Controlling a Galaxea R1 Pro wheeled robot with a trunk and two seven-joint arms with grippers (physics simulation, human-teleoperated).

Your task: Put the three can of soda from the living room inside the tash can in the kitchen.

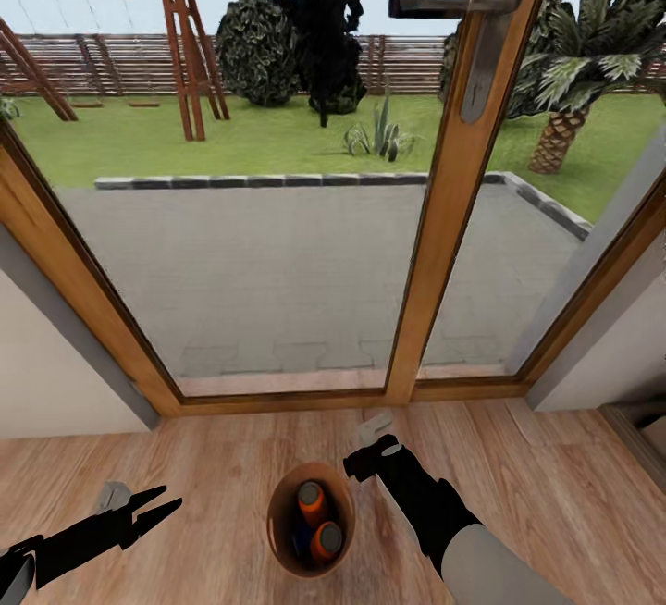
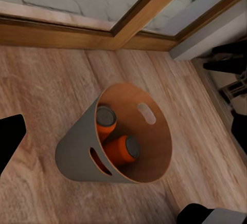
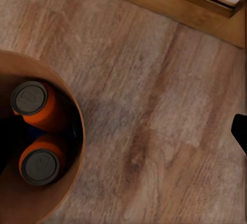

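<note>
Your left arm (image 1: 65,545): matte black, angular links | left gripper (image 1: 159,505): two slim black pointed fingers, pale grey block at the wrist | your right arm (image 1: 435,508): black forearm, light grey rounded sleeve nearer you | right gripper (image 1: 370,443): black base, pale grey block at the wrist | no markings legible.

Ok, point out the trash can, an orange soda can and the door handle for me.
trash can (image 2: 77,149), left wrist view, grey outer wall.
orange soda can (image 3: 31,100), right wrist view, grey top.
door handle (image 1: 435,5), head view, lever bar.
</note>
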